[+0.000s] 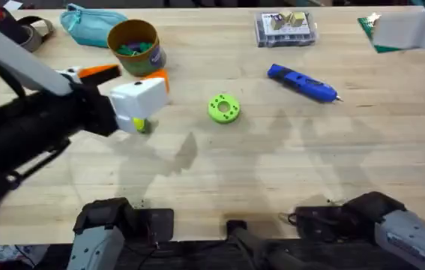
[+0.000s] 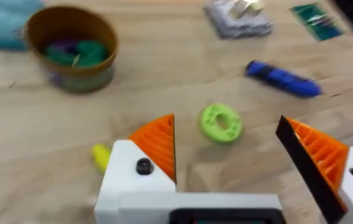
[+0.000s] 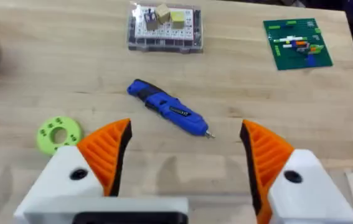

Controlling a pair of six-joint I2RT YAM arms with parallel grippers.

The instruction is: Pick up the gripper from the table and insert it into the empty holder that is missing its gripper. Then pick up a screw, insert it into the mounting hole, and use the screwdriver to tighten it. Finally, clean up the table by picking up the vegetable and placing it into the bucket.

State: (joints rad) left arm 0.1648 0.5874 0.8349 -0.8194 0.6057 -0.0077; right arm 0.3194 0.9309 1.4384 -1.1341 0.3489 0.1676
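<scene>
The screwdriver point(image 1: 302, 82) is seen lying flat on the table point(image 1: 272, 172), well apart from the bucket point(image 1: 135, 46) (green pieces are seen inside it). Between the two, nearer the screwdriver, a green ring point(image 1: 223, 108) is lying. The left gripper point(image 2: 229, 155) is held with fingers spread wide, empty, near the ring. The right gripper point(image 3: 185, 152) is also opened wide above the screwdriver, nothing gripped.

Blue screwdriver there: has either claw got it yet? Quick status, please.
Both grippers open, empty. Screwdriver lying free on table, right gripper above it. Left gripper near green ring. Nothing blocking.
</scene>
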